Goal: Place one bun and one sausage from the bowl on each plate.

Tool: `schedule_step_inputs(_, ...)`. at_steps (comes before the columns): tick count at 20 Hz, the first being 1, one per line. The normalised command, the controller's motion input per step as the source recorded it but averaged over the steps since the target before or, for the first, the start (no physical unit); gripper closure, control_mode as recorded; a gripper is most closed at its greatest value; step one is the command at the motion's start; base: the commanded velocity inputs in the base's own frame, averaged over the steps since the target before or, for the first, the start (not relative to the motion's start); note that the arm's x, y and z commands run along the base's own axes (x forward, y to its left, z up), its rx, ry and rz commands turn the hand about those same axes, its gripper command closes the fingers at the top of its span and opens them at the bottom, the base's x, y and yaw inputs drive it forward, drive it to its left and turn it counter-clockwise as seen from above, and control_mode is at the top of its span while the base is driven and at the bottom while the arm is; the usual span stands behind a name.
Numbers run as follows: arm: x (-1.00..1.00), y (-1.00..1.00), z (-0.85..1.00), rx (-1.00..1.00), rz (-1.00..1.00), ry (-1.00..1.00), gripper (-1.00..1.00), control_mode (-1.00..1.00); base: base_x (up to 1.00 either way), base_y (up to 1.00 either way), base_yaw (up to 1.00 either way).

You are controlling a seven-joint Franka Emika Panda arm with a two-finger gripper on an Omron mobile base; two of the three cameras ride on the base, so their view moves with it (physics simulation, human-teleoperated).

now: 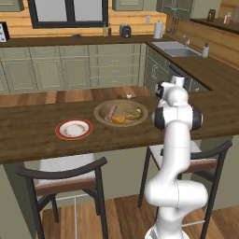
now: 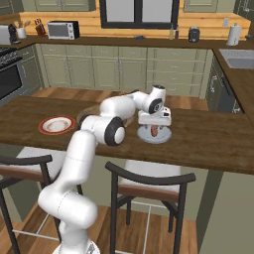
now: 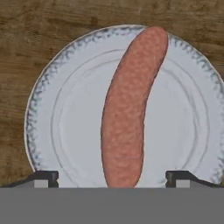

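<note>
gripper (image 3: 112,178): fingers spread wide, both clear of the sausage between them, holding nothing | sausage (image 3: 129,109): lying on the pale grey plate (image 3: 57,131) | bowl (image 1: 121,112): on the wooden counter (image 1: 28,130), holding a second sausage and buns | red-rimmed plate (image 1: 73,129): just left of bowl | no readable writing

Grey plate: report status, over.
Gripper open above the grey plate, fingers wide apart. One sausage lying on it, no bun there. Bowl holds another sausage; red plate bare. Nothing in the way.
</note>
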Motion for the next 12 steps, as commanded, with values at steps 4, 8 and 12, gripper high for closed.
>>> schedule_step_inputs(4,-0.45,0.39,0.45,0.00,0.00,-0.10,-1.00,-1.00,0.00,0.00,0.00)
schedule_step_inputs(8,-0.09,0.68,0.30,-0.02,0.10,-0.09,-1.00,-1.00,0.00,0.00,0.00)
schedule_step_inputs(12,0.00,0.68,0.08,-0.03,0.25,-0.04,-1.00,-1.00,0.00,0.00,0.00)
